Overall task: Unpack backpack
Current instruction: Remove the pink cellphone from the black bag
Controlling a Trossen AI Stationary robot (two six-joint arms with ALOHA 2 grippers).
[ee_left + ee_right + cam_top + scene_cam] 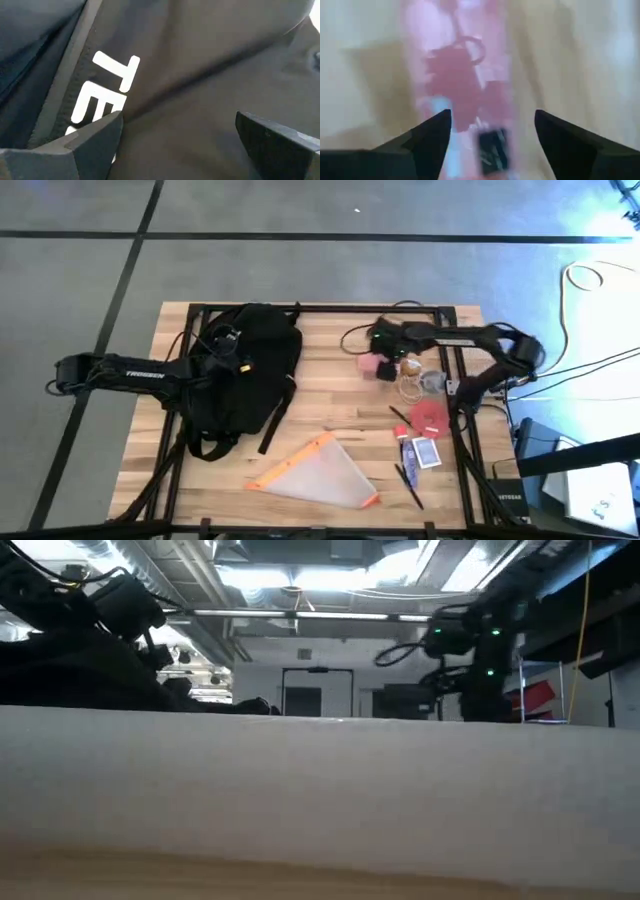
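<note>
Sagging soft black fabric backpack [245, 365], white lettering [107, 95]

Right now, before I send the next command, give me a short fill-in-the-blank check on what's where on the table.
1. The left gripper hovers with fingers open over the black ____.
2. The white lettering sits on the ____ fabric.
3. The translucent pouch has ____ trim.
4. The right gripper is open above a ____ item.

Missing words: backpack; backpack's; orange; pink

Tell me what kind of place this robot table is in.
Probably a lab or industrial workshop: the wooden table stands on a grey floor marked with dark tape lines, exposed ceiling ducts and strip lights run overhead, and loose cables lie alongside.
</note>
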